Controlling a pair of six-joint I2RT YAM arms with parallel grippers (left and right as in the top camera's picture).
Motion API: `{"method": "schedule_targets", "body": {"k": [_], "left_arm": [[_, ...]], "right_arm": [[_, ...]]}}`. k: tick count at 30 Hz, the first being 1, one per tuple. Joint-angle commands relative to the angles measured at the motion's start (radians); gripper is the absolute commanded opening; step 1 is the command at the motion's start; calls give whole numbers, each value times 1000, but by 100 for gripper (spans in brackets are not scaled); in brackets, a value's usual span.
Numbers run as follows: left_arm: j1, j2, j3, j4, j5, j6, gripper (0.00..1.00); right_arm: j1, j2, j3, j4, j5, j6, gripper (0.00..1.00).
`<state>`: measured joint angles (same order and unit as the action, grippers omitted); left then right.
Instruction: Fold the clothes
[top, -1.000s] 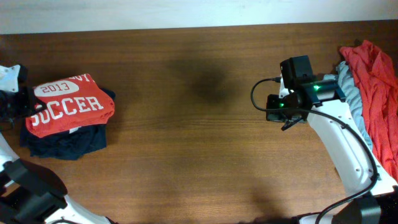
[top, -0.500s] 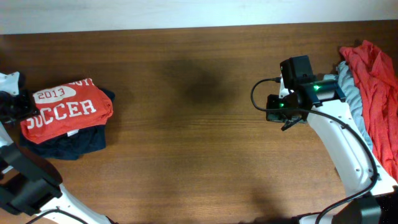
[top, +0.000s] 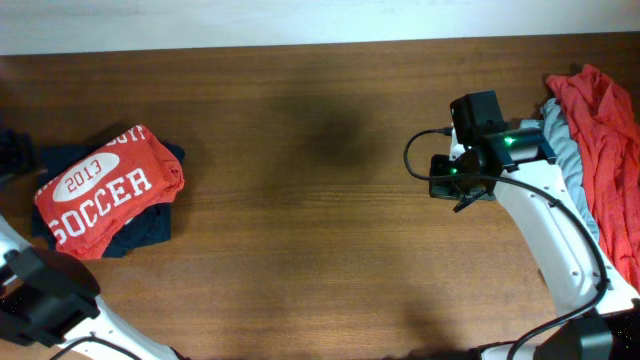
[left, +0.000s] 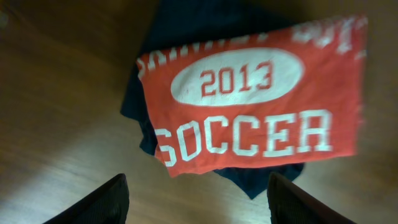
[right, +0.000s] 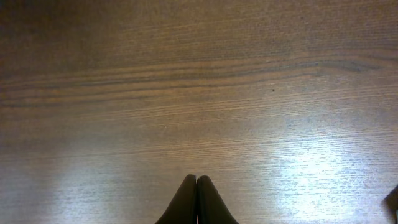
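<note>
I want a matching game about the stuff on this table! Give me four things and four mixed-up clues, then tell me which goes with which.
Things:
1. SOCCER shirt
2. navy garment
3. crumpled red clothes
4. right jaws

Clues:
A. pressed shut above bare table
B. folded, lying on top of a stack
C. heaped at the edge beside the right arm
D. underneath, peeking out around the sides

Pairs: 1-B, 2-D, 3-C, 4-A
</note>
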<state>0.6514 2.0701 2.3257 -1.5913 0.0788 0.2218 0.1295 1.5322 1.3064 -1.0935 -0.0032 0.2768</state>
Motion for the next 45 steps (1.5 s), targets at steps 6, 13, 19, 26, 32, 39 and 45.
{"method": "schedule_targets", "body": {"k": [6,13,19,26,32,39,45], "left_arm": [[-66,-3,71,-37,232,15,29],[-217,-3,-209,166,162,-57,8],[-276,-3,-494,434,56,-154,7],[-293,-3,-745,725,52,-153,14],[-277,-24,-763,768,242,-138,10],[-163,-240,-727,761,475,-209,26],[-48,-378,-727,621,224,-249,32]], "right_arm": [[-6,-6,12,-3,16,0,5],[-6,-6,11,-5,15,0,5],[-6,-6,12,-18,16,0,5],[-6,-6,12,-19,15,0,4],[-6,-6,11,-26,16,0,5],[-6,-6,11,-32,16,0,4],[-6,-6,12,-29,16,0,5]]}}
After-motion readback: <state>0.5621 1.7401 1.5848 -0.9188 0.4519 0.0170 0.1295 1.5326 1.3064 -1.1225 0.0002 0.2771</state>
